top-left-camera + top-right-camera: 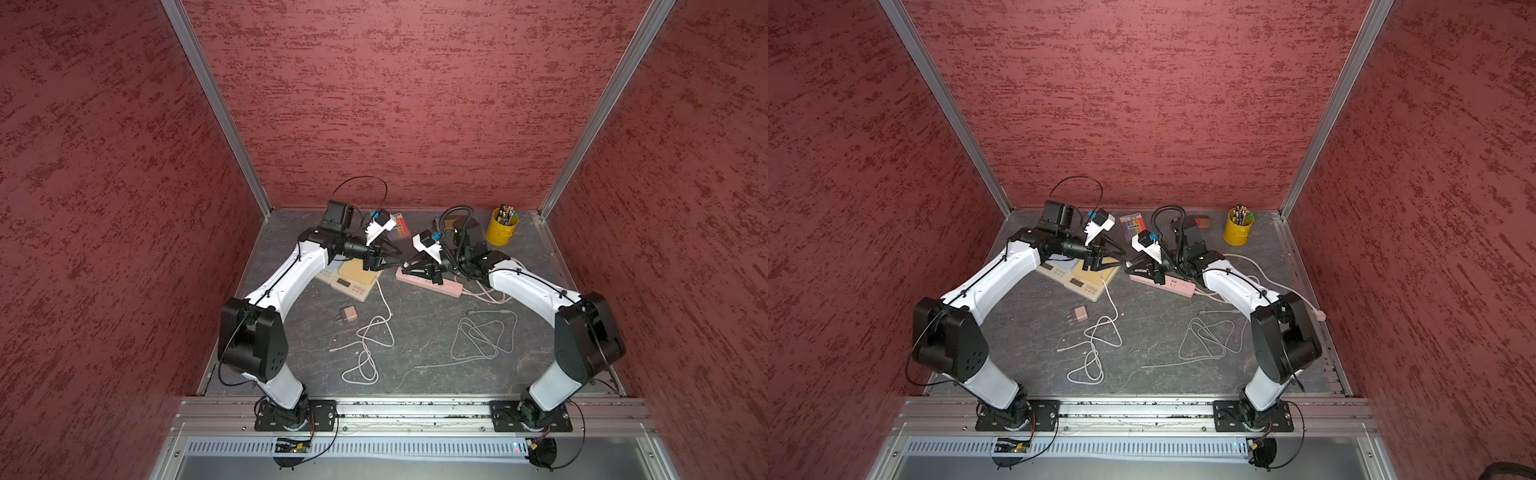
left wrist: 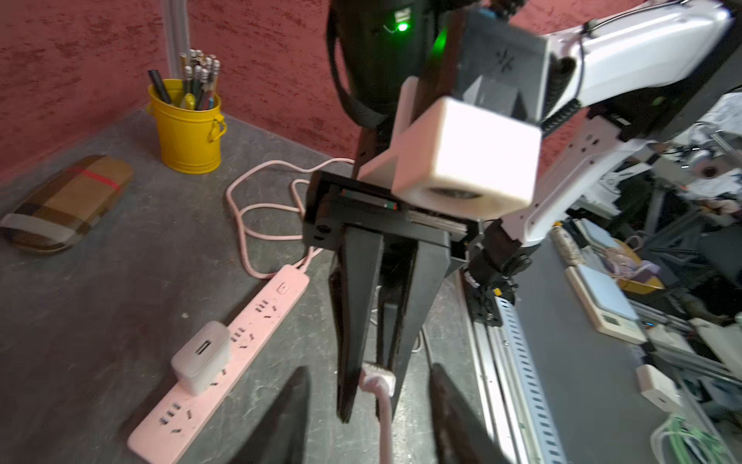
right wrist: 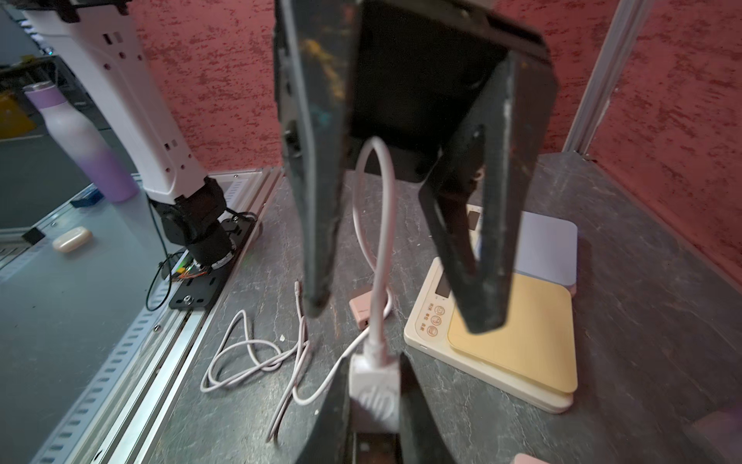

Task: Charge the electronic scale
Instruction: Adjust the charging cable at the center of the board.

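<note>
Two electronic scales lie together left of centre: a yellow-topped scale [image 1: 357, 283] [image 1: 1090, 281] [image 3: 518, 333] and a pale-topped scale [image 1: 326, 274] [image 3: 550, 245] behind it. My right gripper [image 3: 373, 405] [image 1: 405, 266] is shut on the white plug [image 3: 375, 387] [image 2: 377, 375] of a white cable [image 1: 370, 345]. The cable hangs down to the table beside the yellow-topped scale. My left gripper [image 2: 371, 426] [image 1: 397, 257] faces it tip to tip. Its jaws stand open on either side of the cable and touch nothing.
A pink power strip [image 1: 430, 284] [image 2: 225, 361] carries a white adapter [image 2: 202, 361]. A loose pink adapter [image 1: 348, 314] and a second coiled cable [image 1: 484, 336] lie on the table. A yellow pencil pot [image 1: 500, 227], a plaid pouch [image 2: 64, 205] and a colour pen pack [image 1: 1133, 224] stand at the back.
</note>
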Tool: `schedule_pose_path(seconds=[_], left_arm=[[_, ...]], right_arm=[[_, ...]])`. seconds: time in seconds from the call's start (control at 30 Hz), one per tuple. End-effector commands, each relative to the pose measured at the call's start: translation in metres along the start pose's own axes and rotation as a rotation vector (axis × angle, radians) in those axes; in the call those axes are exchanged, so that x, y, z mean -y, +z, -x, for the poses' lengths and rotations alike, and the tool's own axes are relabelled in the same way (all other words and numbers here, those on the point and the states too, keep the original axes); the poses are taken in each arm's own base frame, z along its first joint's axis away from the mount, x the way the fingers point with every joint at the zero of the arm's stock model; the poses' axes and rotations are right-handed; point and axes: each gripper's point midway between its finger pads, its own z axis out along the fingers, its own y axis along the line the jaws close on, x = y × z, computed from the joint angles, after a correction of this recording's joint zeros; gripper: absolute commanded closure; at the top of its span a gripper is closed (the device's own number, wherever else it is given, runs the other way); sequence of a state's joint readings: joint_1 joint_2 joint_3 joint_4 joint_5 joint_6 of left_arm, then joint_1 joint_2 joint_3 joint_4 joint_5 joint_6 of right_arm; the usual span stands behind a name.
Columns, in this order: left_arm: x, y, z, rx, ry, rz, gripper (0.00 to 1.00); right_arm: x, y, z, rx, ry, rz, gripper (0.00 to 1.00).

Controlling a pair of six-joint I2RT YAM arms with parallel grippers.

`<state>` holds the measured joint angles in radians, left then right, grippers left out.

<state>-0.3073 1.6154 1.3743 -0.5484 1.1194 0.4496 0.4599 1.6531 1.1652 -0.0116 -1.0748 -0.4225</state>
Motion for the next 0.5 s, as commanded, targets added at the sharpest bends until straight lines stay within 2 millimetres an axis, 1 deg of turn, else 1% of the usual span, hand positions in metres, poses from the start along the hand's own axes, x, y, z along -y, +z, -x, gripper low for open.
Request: schedule_pose_path(seconds=[0.0, 0.07, 0.1, 0.17, 0.2, 0.23, 0.3, 0.37, 0.47], left_arm=[[-0.015, -0.015, 0.034, 0.101, 0.005, 0.194, 0.37], [-0.032, -0.028, 0.042, 0.145, -0.072, 0.344, 0.37], [-0.044, -0.036, 0.042, 0.159, -0.135, 0.438, 0.38], [-0.064, -0.054, 0.037, 0.203, -0.321, 0.618, 0.42], [-0.068, -0.059, 0.033, 0.22, -0.391, 0.668, 0.46], [-0.069, -0.059, 0.027, 0.23, -0.453, 0.706, 0.48], [-0.064, -0.051, 0.017, 0.249, -0.536, 0.746, 0.52], [-0.054, -0.032, 0.011, 0.285, -0.609, 0.716, 0.54], [-0.046, -0.003, 0.002, 0.313, -0.72, 0.641, 0.55]], right_arm=[[0.019, -0.006, 0.018, 0.042, -0.057, -0.17, 1.0], [0.035, -0.006, 0.014, 0.027, -0.069, -0.296, 1.0], [0.041, -0.005, 0.012, 0.013, -0.075, -0.352, 1.0], [0.054, -0.004, 0.006, -0.024, -0.103, -0.473, 1.0], [0.06, -0.004, 0.004, -0.035, -0.107, -0.52, 1.0], [0.065, -0.003, 0.004, -0.041, -0.109, -0.564, 1.0], [0.075, -0.005, 0.003, -0.041, -0.091, -0.63, 1.0], [0.084, -0.008, 0.002, -0.03, -0.064, -0.683, 1.0], [0.085, -0.006, 0.005, -0.009, -0.057, -0.682, 1.0]])
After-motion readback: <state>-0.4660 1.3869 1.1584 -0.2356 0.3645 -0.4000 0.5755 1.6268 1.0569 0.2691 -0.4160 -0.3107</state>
